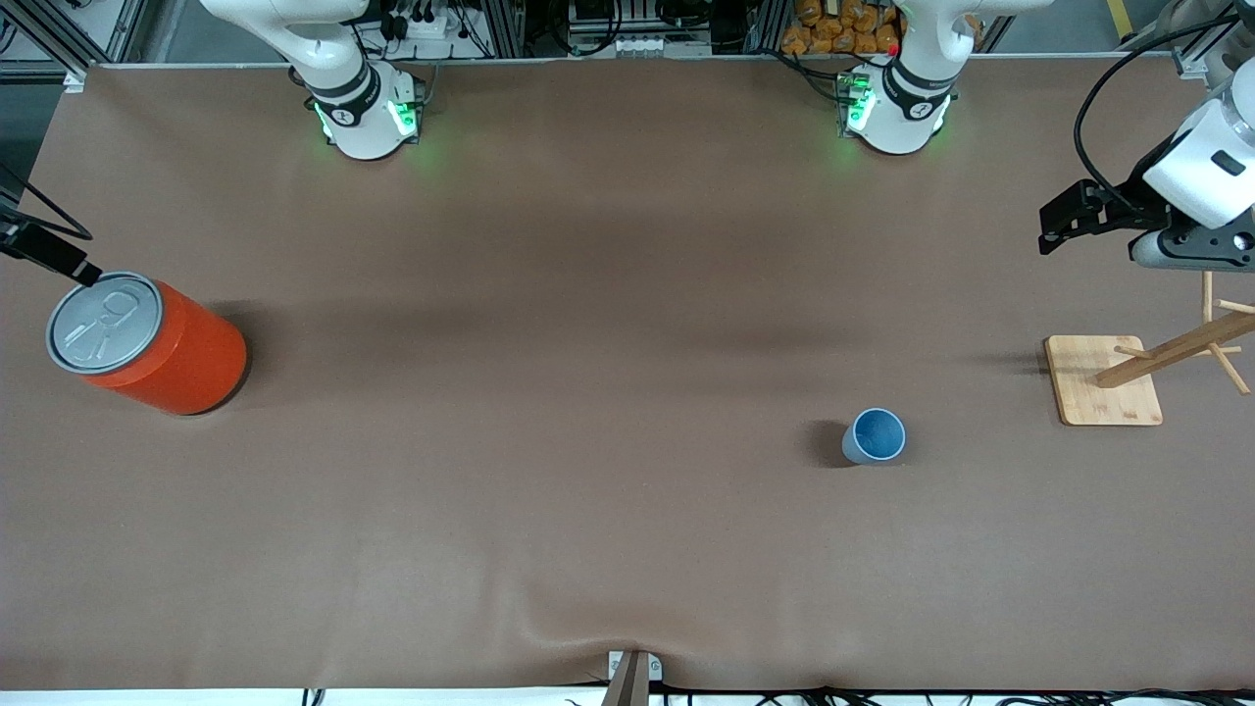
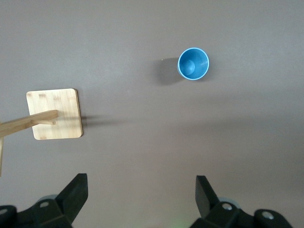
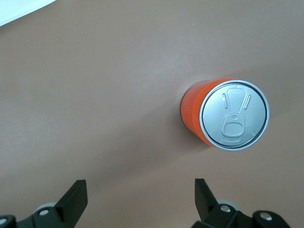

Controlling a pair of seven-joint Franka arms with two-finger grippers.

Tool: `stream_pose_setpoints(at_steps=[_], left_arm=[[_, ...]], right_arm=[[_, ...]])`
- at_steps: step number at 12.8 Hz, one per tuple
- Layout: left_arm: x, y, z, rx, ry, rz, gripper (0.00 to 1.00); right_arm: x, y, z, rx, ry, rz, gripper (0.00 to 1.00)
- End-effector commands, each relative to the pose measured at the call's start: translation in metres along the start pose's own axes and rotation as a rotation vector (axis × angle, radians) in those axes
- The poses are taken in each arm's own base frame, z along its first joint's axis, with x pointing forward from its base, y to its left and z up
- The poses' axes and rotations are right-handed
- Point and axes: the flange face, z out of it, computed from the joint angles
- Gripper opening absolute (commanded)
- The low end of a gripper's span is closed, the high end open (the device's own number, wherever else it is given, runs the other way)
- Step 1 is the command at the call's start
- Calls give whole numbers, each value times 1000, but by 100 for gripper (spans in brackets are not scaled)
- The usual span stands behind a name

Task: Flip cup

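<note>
The small light-blue cup (image 1: 874, 435) stands upright on the brown table with its mouth up, showing its darker blue inside (image 2: 193, 63). It is toward the left arm's end and nearer the front camera than the table's middle. My left gripper (image 1: 1054, 230) hangs open and empty over the table at that end, behind the gap between the wooden stand and the cup; its fingers (image 2: 76, 192) are spread wide, well apart from the cup. My right gripper (image 3: 141, 187) is open and empty too. It hovers at the right arm's end, next to the orange can.
A big orange can (image 1: 147, 343) with a grey lid (image 3: 234, 115) stands at the right arm's end. A wooden peg stand on a square bamboo base (image 1: 1103, 380) sits at the left arm's end, beside the cup (image 2: 54, 114).
</note>
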Motion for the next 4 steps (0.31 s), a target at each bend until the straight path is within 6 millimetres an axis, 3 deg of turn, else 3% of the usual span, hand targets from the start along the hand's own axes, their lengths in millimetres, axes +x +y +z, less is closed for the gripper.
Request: stream_pose_setpoints(at_steps=[1, 4], left_arm=[[4, -4, -13, 12, 17, 7, 100], [9, -4, -13, 16, 20, 10, 100]], right_arm=[[1, -4, -4, 7, -6, -4, 100], [0, -4, -4, 19, -14, -3, 100]])
